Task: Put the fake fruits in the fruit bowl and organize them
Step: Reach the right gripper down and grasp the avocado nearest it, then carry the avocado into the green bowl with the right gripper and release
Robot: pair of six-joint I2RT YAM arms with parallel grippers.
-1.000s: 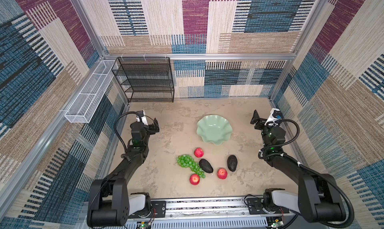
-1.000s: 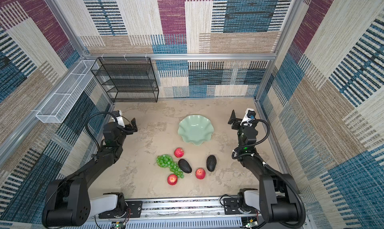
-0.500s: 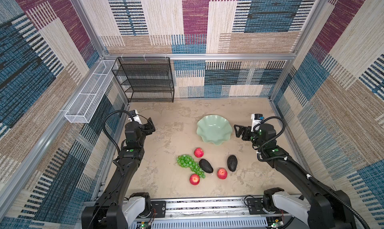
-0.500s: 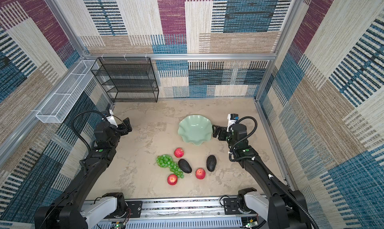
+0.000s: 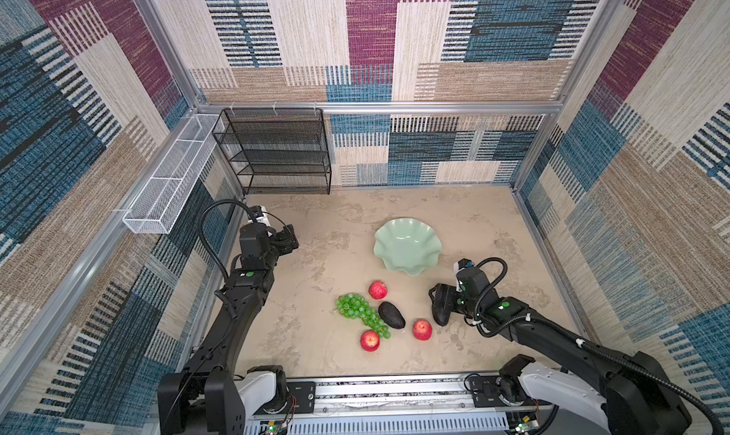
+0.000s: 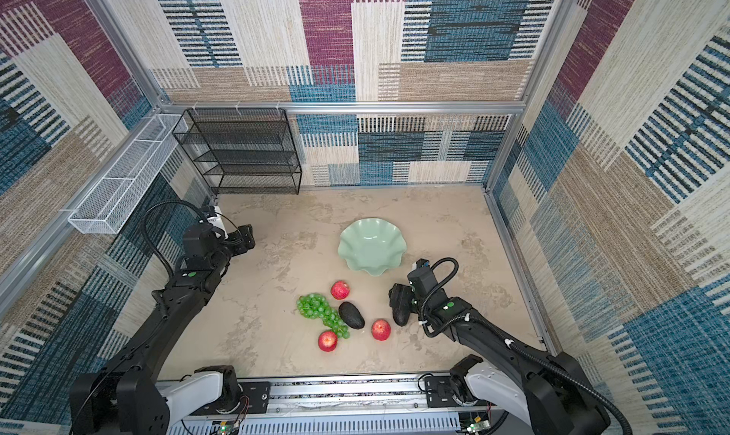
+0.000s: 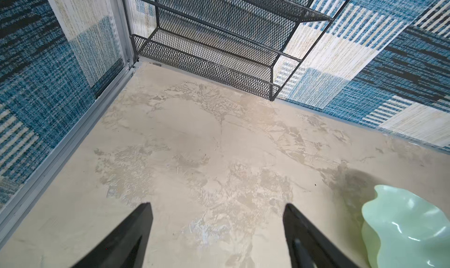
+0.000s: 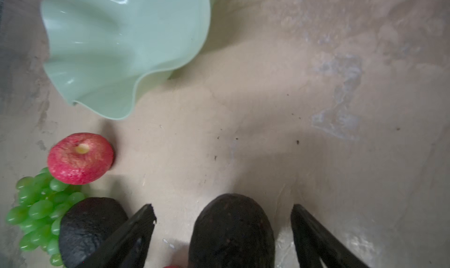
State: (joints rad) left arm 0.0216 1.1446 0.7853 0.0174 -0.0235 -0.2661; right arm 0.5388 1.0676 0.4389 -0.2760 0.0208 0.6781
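Right fingers [image 8: 131,235] dropped astride an avocado [image 8: 231,230], unclenched; left fingers [image 7: 129,235] spread over mottled tabletop [image 7: 194,145].

Bright, even overhead light; soft shadows, glare on the fruit bowl [image 8: 109,47], blurred right-wrist foreground.

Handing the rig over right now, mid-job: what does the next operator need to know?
Left gripper: open, over bare table, holding nothing.
Right gripper: open, fingers either side of one avocado, not yet closed on it.
Fruit bowl: empty.
On the table: three red apples, green grapes beside the other avocado.
Done: nothing placed. Left: all six fruits into the bowl.
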